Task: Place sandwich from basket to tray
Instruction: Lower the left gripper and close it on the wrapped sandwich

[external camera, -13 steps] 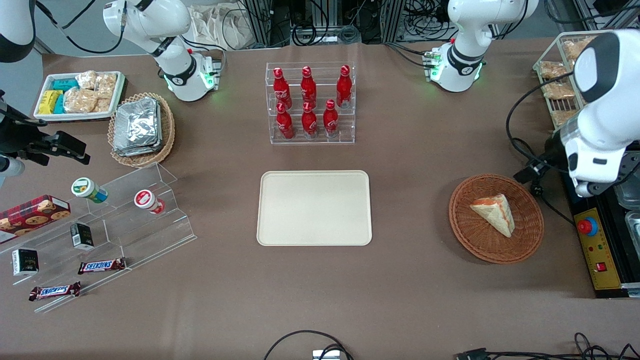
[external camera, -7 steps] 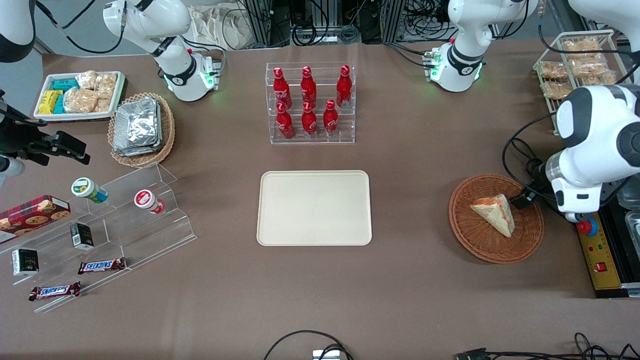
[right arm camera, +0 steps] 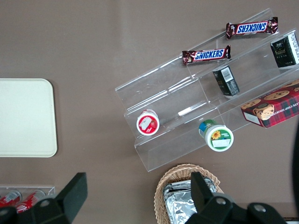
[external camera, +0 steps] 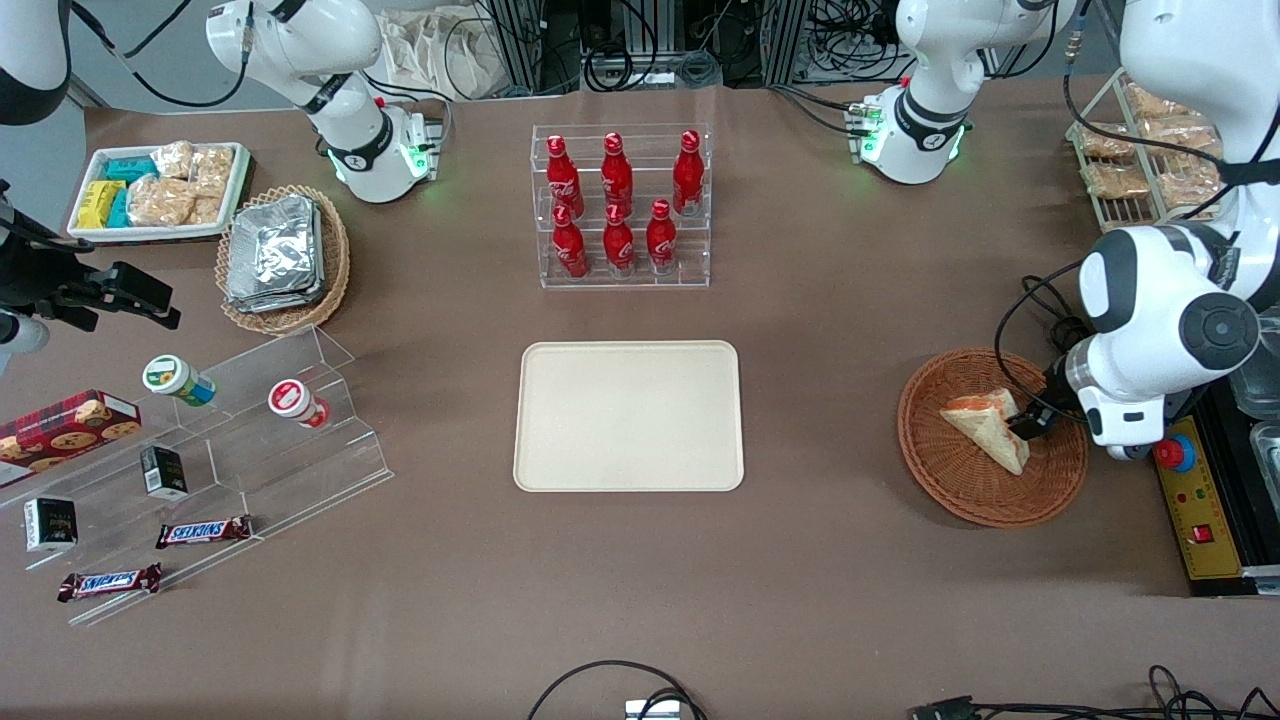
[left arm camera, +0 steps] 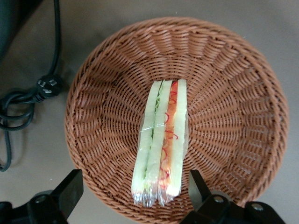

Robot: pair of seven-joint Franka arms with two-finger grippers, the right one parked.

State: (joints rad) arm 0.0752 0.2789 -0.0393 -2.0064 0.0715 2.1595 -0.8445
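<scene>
The sandwich (external camera: 985, 428) is a clear-wrapped pale wedge lying in the reddish-brown wicker basket (external camera: 935, 482) toward the working arm's end of the table. Its green and red-orange filling edge (left arm camera: 161, 140) faces my wrist camera. My gripper (external camera: 1030, 420) hangs well above the basket (left arm camera: 224, 93), by the sandwich's broad end. It is open, one black finger (left arm camera: 71, 190) on each side of the sandwich's end, neither touching it. The cream tray (external camera: 628, 415) lies bare at mid-table, about a basket's width from the basket.
A clear rack of red bottles (external camera: 620, 205) stands farther from the front camera than the tray. A yellow control box with a red button (external camera: 1178, 455) sits beside the basket. A black cable and plug (left arm camera: 46, 85) lie by the basket's rim. Bagged snacks fill a wire rack (external camera: 1140, 150).
The working arm has swung down and in toward the basket. Its gripper went from beside the rim to well above the sandwich's broad end. The sandwich has not moved.
</scene>
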